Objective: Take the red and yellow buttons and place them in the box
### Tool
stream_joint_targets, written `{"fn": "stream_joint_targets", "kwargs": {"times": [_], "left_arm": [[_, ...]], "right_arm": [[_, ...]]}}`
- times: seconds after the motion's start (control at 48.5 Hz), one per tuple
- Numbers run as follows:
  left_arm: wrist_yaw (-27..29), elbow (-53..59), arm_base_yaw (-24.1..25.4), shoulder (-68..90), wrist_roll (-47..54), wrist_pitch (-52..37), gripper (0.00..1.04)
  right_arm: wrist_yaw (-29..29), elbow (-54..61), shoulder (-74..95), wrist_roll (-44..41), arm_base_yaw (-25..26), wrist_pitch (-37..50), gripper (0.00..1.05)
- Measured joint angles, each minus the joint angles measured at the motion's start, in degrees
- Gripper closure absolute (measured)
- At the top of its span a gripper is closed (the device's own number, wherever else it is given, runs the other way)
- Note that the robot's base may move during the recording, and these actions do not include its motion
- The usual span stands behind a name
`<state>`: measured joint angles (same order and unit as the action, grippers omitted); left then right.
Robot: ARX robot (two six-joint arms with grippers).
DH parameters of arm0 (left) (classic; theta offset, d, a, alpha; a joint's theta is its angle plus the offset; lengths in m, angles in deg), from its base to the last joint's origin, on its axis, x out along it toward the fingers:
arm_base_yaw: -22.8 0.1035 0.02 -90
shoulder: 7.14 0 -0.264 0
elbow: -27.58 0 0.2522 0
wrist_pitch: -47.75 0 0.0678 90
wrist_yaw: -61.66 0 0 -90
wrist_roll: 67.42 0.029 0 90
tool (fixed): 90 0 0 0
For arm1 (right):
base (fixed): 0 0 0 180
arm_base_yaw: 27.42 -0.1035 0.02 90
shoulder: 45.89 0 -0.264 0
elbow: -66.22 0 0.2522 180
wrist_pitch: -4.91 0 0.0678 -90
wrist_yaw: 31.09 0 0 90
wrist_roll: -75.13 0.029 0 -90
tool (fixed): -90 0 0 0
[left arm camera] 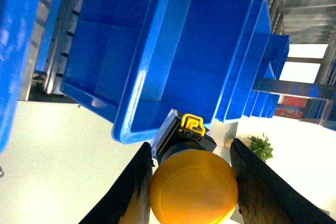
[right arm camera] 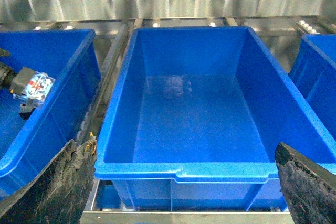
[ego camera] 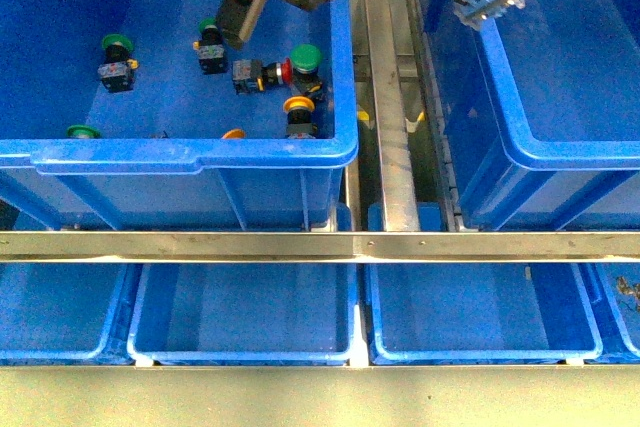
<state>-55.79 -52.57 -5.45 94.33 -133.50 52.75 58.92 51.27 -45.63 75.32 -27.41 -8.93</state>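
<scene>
Carrying a yellow button (left arm camera: 194, 192) clamped in its jaws, the left gripper (left arm camera: 190, 148) hung over the left rim of the empty box (ego camera: 560, 154). The right gripper (right arm camera: 181, 153) gaped, holding nothing. The step looked like transport; next, the button needed to clear the rim and be let go.

No legible text; perhaps print on yellow button (left arm camera: 193, 184)
</scene>
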Motion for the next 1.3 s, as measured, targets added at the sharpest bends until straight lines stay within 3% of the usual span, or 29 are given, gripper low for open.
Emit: {"fn": "stream_joint_targets", "kwargs": {"times": [0.351, 0.371, 0.433, 0.516, 0.825, 1.031, 1.3], "left_arm": [[1.7, 0.0, -4.5, 1.0, -1.4, -1.0, 0.70], [1.8, 0.0, -4.7, 1.0, -1.4, -1.0, 0.70], [2.2, 0.0, -5.1, 1.1, -1.3, -1.0, 0.70], [2.7, -0.1, -5.2, 1.1, -1.1, -0.7, 0.70], [3.7, -0.3, -6.3, 1.7, -1.0, -0.5, 0.70], [4.2, -0.4, -6.7, 1.7, -1.0, -0.2, 0.70], [4.6, -0.5, -7.0, 1.7, -0.4, 0.1, 0.70]], "right_arm": [[-0.1, 0.0, 0.0, 0.0, 0.0, 0.0, 0.06], [-2.1, -0.5, 1.2, 1.0, -0.8, -1.7, 0.06], [-16.3, -6.9, 11.7, 5.7, -5.8, -15.2, 0.06], [-21.4, -10.6, 23.5, 5.0, -8.5, -14.5, 0.06], [-5.8, -19.7, 56.8, -16.8, -11.8, 16.8, 0.06], [3.5, -23.1, 66.3, -30.2, -12.9, 21.0, 0.06], [8.2, -24.3, 69.3, -38.9, -13.2, 22.0, 0.06]]}}
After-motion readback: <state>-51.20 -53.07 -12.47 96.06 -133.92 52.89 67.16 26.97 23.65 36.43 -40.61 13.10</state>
